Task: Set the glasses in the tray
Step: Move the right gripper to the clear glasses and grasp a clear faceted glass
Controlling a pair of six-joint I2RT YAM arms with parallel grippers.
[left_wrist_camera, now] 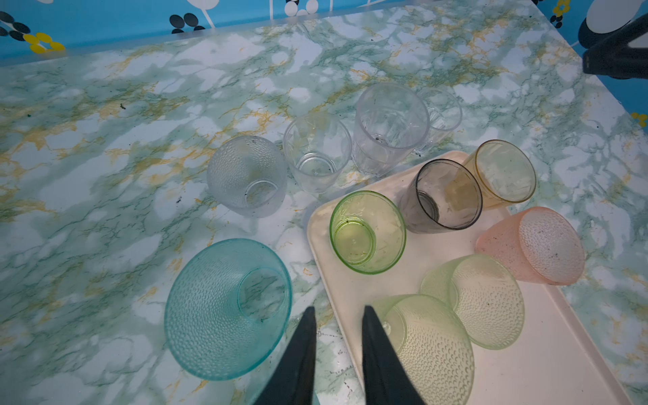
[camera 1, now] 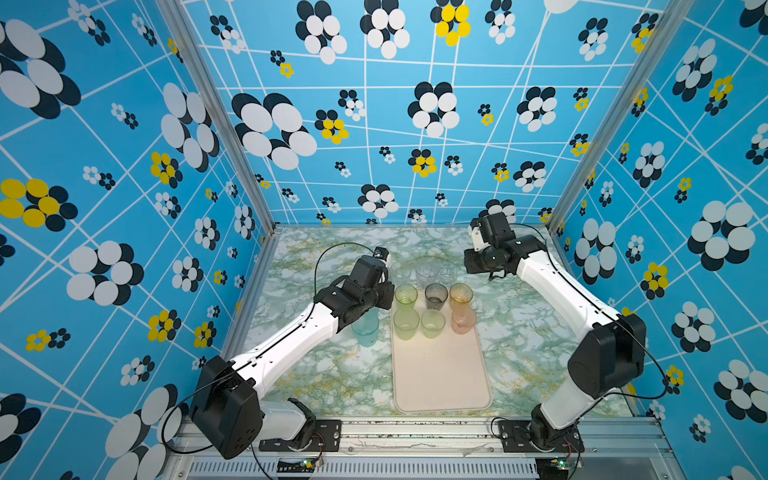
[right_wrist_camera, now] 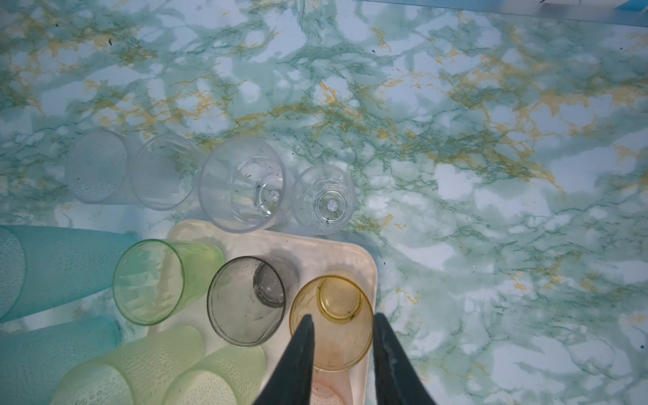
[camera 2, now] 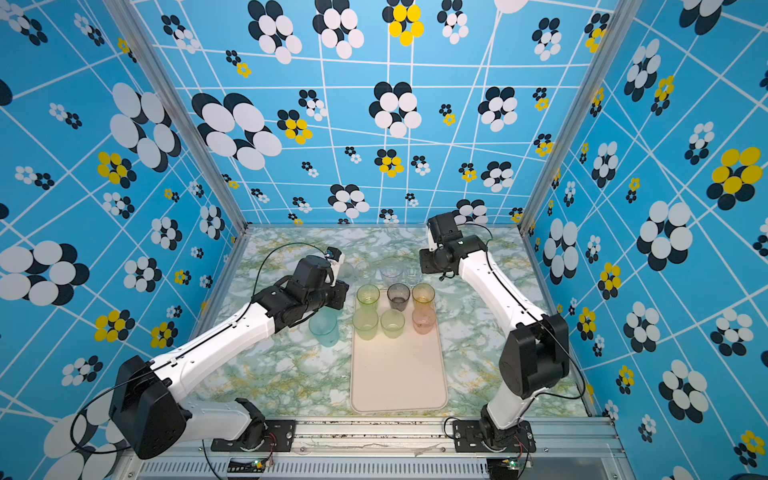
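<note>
in both top views the tray (camera 1: 440, 374) lies on the table (camera 1: 316, 374) with 6 glasses crowded at its far end in 2 rows of 3. the teal glass (camera 1: 365, 332) stands on the table just beside the tray's left rim, partly under the left arm. 4 clear glasses (camera 2: 390, 272) stand just past the far rim. a wide swing here can sweep several over.

in the left wrist view the left jaws stand part open with nothing between them. they hang over the strip of table between the teal glass (left_wrist_camera: 228, 308) and the nearest light green glass (left_wrist_camera: 427, 347). come straight down and 1 finger may clip either rim and tip it. the teal mouth looks wider than the gap, so you likely need a wall pinch, and that thin wall may slip.

in the right wrist view the right jaws are part open and, as far as i can tell, empty, above the amber glass (right_wrist_camera: 331, 322) at the tray's corner. a careless descent can push it off the rim or into the grey glass (right_wrist_camera: 245, 301). the clear glasses sit nearly touching, so lifting 1 may topple its neighbour.
</note>
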